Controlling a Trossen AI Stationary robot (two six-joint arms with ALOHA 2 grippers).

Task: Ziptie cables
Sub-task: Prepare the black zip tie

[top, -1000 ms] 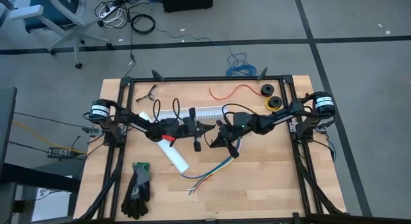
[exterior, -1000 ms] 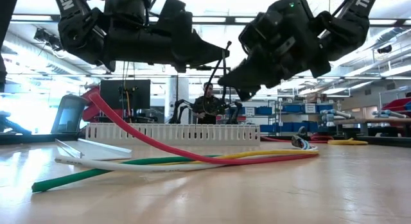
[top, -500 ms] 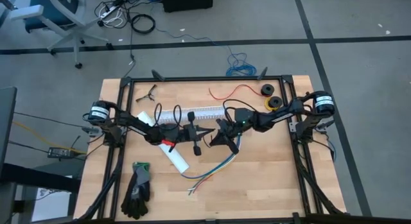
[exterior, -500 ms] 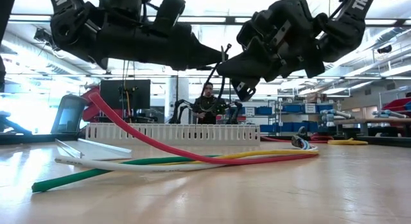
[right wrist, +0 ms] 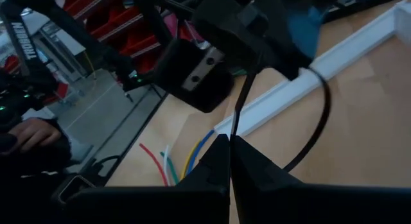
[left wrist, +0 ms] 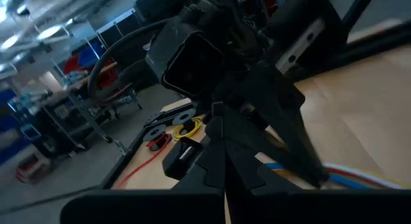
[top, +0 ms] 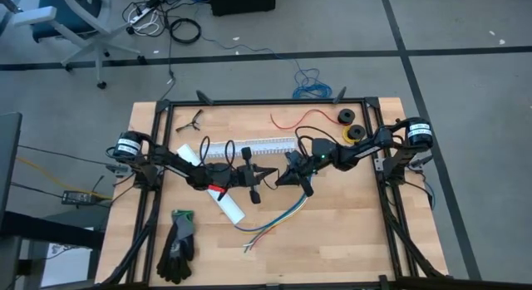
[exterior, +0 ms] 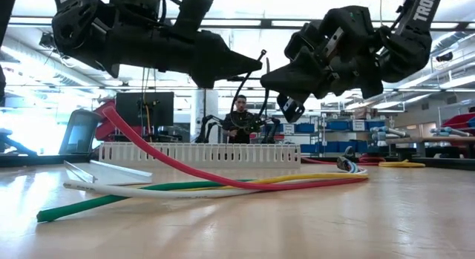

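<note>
Both dark grippers hover mid-table, tips nearly meeting: the left gripper (top: 264,173) clamped shut, the right gripper (top: 278,179) pinching a thin black plastic ziptie (right wrist: 243,95). The loose bundle of thin coloured wires (top: 270,223) lies at five o'clock of them.

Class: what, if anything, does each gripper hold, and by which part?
A thin black zip tie, in the air: the right gripper pinches its strap, the left gripper seemingly its other end. The cables lie unheld.

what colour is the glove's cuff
Green; the rest of the glove is dark grey or black. It shows best in the high view, near the table's front left corner.
</note>
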